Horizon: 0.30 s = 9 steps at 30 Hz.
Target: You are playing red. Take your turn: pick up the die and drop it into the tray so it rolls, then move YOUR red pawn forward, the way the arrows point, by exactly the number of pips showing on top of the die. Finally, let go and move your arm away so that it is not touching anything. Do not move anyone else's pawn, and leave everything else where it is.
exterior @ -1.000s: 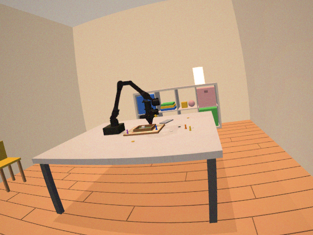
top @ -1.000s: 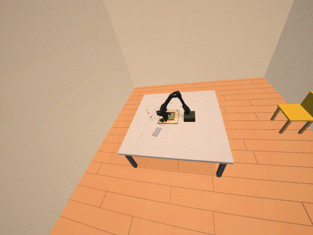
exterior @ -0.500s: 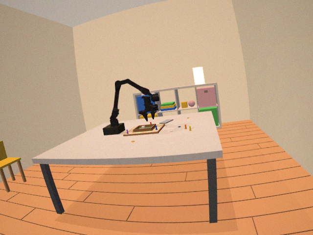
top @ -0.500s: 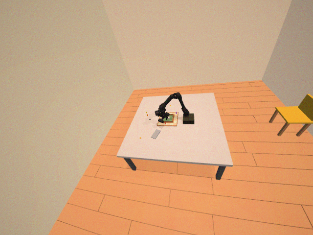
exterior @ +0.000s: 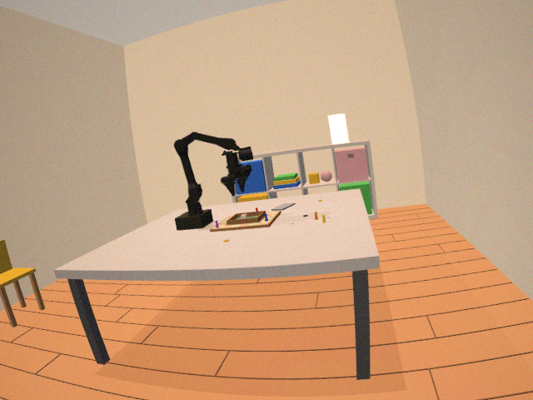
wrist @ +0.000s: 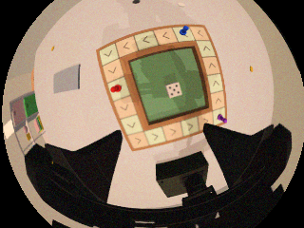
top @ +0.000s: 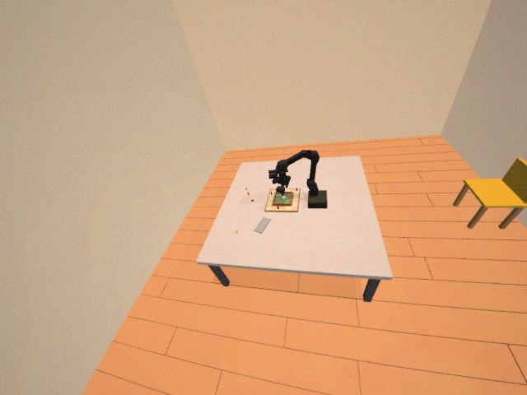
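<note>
My gripper (top: pixel 283 188) (exterior: pixel 237 192) (wrist: pixel 163 131) is open and empty, high above the board (top: pixel 293 208) (wrist: pixel 124 108). The red pawn (top: pixel 278 207) (exterior: pixel 256 209) (wrist: pixel 116 88) stands on the board's left column in the wrist view, on the third square down from the top-left corner. The white die (top: pixel 283 197) (exterior: pixel 244 216) (wrist: pixel 174 89) lies on the green floor of the brown-walled tray (wrist: pixel 135 95). Its top shows a pip at each corner and one in the centre. Arrows on the red pawn's column point down in the wrist view.
The blue pawn (top: pixel 271 193) (exterior: pixel 266 217) (wrist: pixel 184 30) and purple pawn (top: pixel 296 188) (exterior: pixel 216 224) (wrist: pixel 221 118) stand on the board. An orange pawn (exterior: pixel 316 215) and yellow pawn (exterior: pixel 323 218) stand off it. A grey slab (top: pixel 262 225) (exterior: pixel 283 207) (wrist: pixel 67 79) lies beside the board.
</note>
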Tool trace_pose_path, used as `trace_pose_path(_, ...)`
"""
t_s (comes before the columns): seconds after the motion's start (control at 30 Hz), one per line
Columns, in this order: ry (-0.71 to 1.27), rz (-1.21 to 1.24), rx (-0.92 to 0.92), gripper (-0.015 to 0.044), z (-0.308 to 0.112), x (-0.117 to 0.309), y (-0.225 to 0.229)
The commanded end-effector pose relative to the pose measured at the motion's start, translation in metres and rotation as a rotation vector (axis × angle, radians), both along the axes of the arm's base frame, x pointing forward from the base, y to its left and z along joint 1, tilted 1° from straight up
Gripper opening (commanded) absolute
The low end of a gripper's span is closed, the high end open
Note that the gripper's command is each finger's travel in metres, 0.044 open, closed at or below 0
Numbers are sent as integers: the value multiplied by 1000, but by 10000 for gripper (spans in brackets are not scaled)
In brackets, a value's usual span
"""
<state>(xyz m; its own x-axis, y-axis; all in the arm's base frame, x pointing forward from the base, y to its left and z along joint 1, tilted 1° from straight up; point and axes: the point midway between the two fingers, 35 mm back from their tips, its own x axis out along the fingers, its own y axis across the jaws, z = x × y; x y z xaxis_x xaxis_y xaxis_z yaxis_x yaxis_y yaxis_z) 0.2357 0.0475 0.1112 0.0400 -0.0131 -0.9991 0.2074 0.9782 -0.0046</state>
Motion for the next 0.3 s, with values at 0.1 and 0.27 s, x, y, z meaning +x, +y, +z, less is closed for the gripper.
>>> trace_pose_path(0.1,6,100,-7,440,11,-27,-19)
trace_pose_path(0.27,6,100,-7,440,11,-27,-19)
